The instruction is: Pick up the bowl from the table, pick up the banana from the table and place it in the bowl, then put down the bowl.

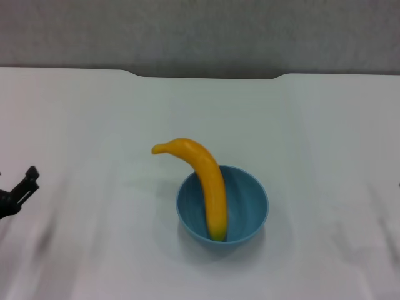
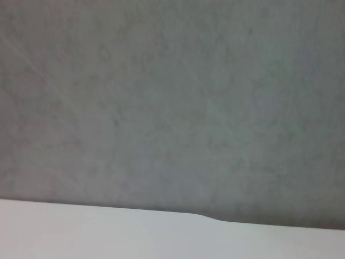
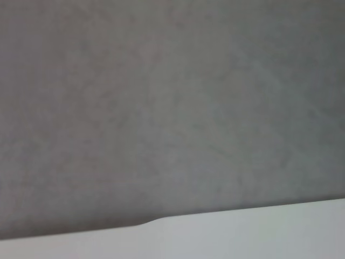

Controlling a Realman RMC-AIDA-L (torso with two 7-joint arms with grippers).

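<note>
Left gripper (image 1: 19, 190) peeking in at the far left edge of the head view, dark, low over the table (image 1: 94, 125), well apart from the bowl; fingers only partly in frame, but open. Right gripper out of sight in all three views.

Bowl (image 1: 247, 200) resting on the table just below centre of the head view, light blue and glossy. Banana (image 1: 209, 181) propped inside it, lower end down against the near inner wall, upper end leaning out over the rim toward the upper left, tip curling left above the tabletop. Nothing gripping either one.

Shallow notch (image 1: 206, 76) cut into the far table edge, upper centre of the head view, grey wall (image 1: 200, 31) behind.

Both wrist views missing bowl and banana alike: only grey wall (image 2: 172, 97) (image 3: 172, 97) filling most of each, a white strip of table (image 2: 108, 234) (image 3: 242, 237) along the bottom, with the step of the notch (image 2: 207, 217) (image 3: 151, 221) showing on its edge
</note>
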